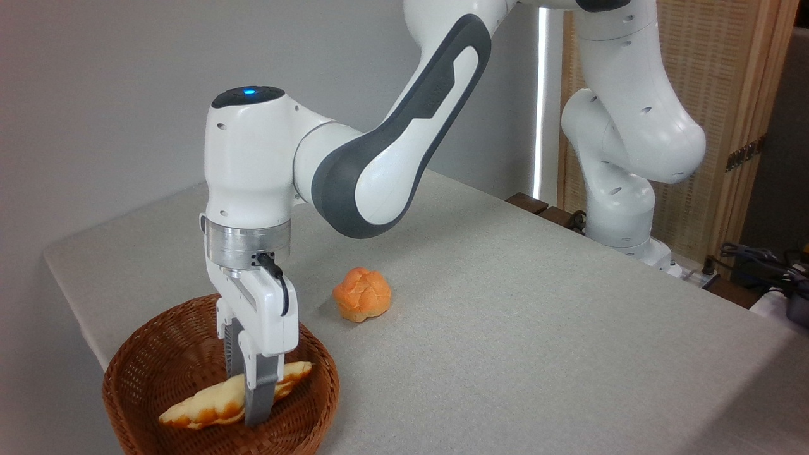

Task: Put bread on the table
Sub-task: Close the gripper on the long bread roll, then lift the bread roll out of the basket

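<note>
End effector [249, 404] down in basket [133, 373], fingers straddling bread [202, 404]; orange bun [361, 294] sits apart on counter [537, 328].

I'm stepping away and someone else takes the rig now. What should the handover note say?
Hand: down inside the wicker basket, fingers straddling the braided loaf; whether they are already clamped on it cannot be told.
Loaf: in the basket, lying across its bottom.
Round orange bun: on the table, beside the basket, not part of the job.
Done: hand lowered onto the loaf.
Left: secure the grip, lift the loaf out, set it on the table.
</note>
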{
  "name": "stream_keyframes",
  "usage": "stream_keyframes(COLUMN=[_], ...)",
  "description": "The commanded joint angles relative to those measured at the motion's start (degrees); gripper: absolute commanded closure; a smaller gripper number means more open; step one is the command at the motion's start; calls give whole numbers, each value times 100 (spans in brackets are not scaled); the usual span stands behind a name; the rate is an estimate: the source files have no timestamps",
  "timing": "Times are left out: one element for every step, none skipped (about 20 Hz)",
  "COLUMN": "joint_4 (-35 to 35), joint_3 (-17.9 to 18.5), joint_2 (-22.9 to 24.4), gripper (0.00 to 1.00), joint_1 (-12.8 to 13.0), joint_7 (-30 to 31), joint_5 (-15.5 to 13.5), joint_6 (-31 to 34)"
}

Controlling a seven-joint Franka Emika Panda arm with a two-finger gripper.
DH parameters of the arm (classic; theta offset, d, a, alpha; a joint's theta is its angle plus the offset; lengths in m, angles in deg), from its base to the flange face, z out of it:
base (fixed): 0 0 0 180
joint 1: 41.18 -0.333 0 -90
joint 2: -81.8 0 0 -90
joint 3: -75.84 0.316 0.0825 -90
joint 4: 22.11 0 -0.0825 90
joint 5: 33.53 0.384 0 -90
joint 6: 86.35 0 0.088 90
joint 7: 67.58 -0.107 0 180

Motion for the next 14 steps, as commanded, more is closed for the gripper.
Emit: stream_keyframes(joint_4=[-34,-43,-43,-43,-60,-52,-52,-60,-61,-52,-43,-43,-52,-43], joint_3=[1,-8,-8,-8,-17,-17,-25,-34,-52,-130,-192,-201,-210,-219], joint_2=[-35,-18,9,44,122,202,307,412,509,632,737,869,1027,1176], gripper=[71,71,71,70,66,63,63,63,63,63,63,63,63,63], joint_1=[-10,-10,-10,-10,-10,-10,-10,-10,-1,-1,-10,-1,-1,-1], joint_7=[-88,-70,-44,-26,9,35,105,193,281,351,439,579,737,852], joint_5=[81,72,72,20,2,-7,-16,-25,-25,-25,-25,-25,-33,-34], joint_6=[-65,-65,-56,-56,-56,-56,-56,-56,-47,-4,101,276,504,750])
